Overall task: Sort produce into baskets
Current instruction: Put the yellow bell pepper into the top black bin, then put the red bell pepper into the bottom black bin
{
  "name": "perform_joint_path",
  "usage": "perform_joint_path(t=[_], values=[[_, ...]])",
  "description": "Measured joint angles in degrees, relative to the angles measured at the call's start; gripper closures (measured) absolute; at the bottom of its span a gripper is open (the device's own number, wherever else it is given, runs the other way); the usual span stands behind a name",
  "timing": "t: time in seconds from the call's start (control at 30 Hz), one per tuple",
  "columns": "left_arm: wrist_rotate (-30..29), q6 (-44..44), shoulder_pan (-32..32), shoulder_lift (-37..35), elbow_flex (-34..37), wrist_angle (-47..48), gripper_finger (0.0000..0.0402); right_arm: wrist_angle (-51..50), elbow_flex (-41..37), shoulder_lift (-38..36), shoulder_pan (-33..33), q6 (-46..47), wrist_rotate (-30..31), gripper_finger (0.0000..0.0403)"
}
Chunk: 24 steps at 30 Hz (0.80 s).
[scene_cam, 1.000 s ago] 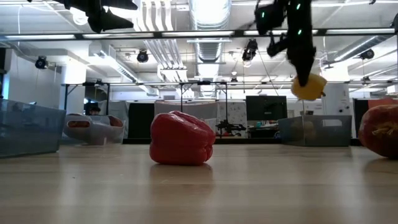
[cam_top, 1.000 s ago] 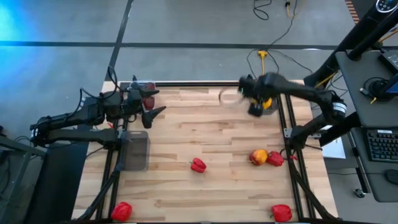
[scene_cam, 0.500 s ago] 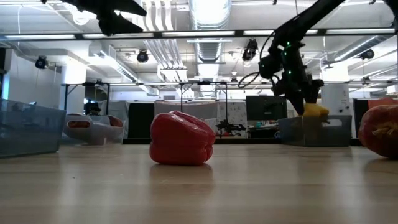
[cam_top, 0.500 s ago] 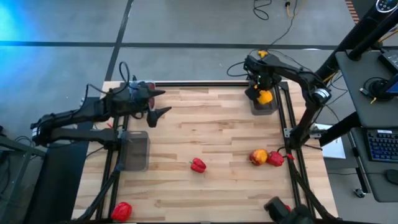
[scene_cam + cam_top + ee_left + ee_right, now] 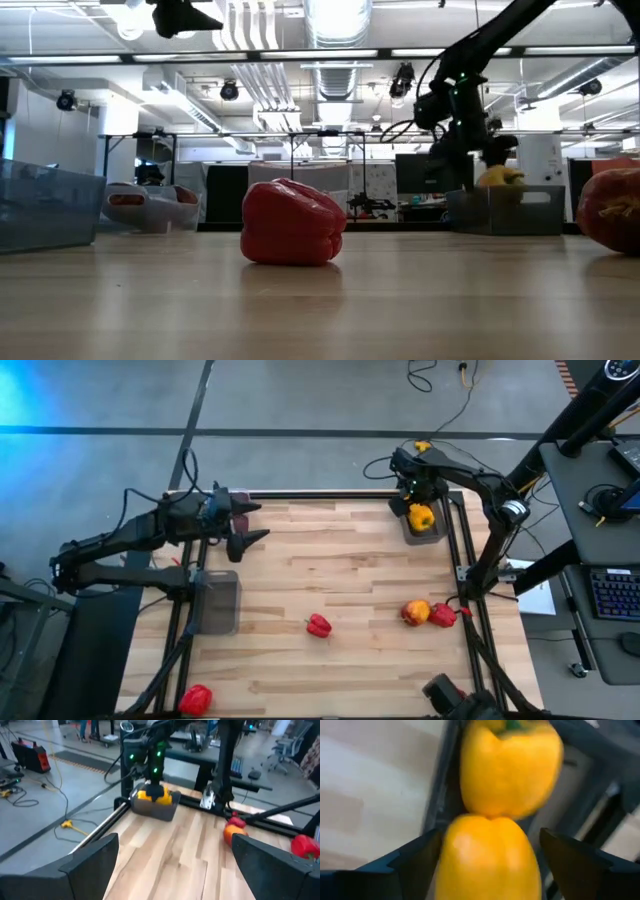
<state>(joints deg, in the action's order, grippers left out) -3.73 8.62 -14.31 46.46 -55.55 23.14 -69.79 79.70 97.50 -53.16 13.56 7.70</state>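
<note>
My right gripper has just opened, dropping the yellow pepper into the far-right-corner basket, so it's sorted.

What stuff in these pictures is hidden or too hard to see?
- Right basket: the high view has the right gripper over part of it, so its full contents stay hidden.
- Red pepper at the table's near right corner: in the high view a dark object covers that corner.
- Left far basket: in the low view, too small to count what's inside.
- Orange-red piece: cut off by the low view's right edge.
</note>
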Motion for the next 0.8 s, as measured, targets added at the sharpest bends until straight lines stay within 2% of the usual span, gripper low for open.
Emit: perform_joint_path(t=[0.13, 0.27, 0.37, 0.5, 0.6, 0.7, 0.8], values=[[0.2, -0.4, 0.0, 0.1, -2.5, 0.0, 0.0028, -0.8, 0.1, -4.6, 1.1, 0.7, 0.0, 0.0042], [1.5, 0.1, 0.0, 0.0, -2.9, -4.9, 0.0025, -1.2, 0.1, -9.6, 3.6, 1.8, 2.0, 0.0036], [2.6, 1.4, 0.1, -0.1, -2.9, -6.4, 0.0025, -1.4, 0.1, -13.8, 7.8, 3.5, 4.7, 0.0035], [7.0, 3.1, 2.8, -0.1, -2.9, -7.4, 0.0025, -1.9, 0.1, -18.9, 17.1, 9.0, 6.7, 0.0035], [7.0, 2.9, 7.6, 0.2, -2.9, -8.2, 0.0025, -3.3, 0.1, -21.3, 25.8, 15.4, 7.4, 0.0035], [2.5, 2.7, 13.8, 0.7, -2.1, -9.3, 0.0025, -4.6, 0.0, -22.7, 35.6, 21.3, 7.5, 0.0035], [-6.0, 2.6, 21.8, 0.9, -0.4, -11.4, 0.0025, -5.0, 0.0, -23.2, 45.3, 26.3, 7.4, 0.0035]])
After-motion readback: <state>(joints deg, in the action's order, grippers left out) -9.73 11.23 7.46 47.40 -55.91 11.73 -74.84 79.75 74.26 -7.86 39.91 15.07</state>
